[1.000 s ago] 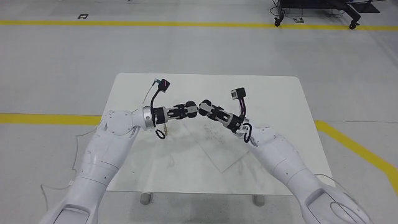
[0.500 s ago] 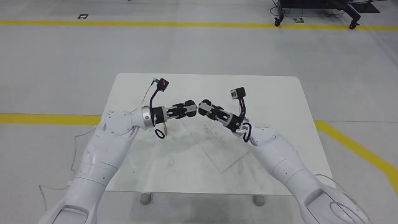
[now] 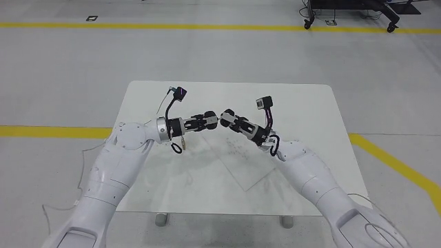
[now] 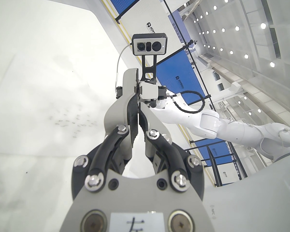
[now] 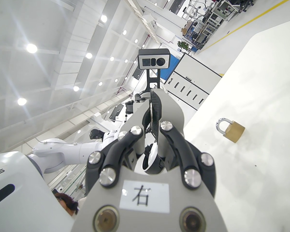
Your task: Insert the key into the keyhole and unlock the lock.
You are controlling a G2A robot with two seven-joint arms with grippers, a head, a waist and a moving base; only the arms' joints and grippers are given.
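Meeting almost tip to tip above the middle of the white table (image 3: 303,107), the left gripper (image 3: 211,120) and the right gripper (image 3: 226,118) are both raised off the tabletop and point at each other. The right gripper's fingers (image 5: 170,112) are pressed together on a thin silvery piece of metal, apparently the key (image 5: 150,111), which shows edge-on between the black pads. The left gripper's fingers (image 4: 129,90) are also closed, pad against pad, and it is not possible to tell whether anything sits between them. The padlock (image 5: 231,128), brass with a silver shackle that looks closed, lies flat on the table, apart from both grippers and touched by neither.
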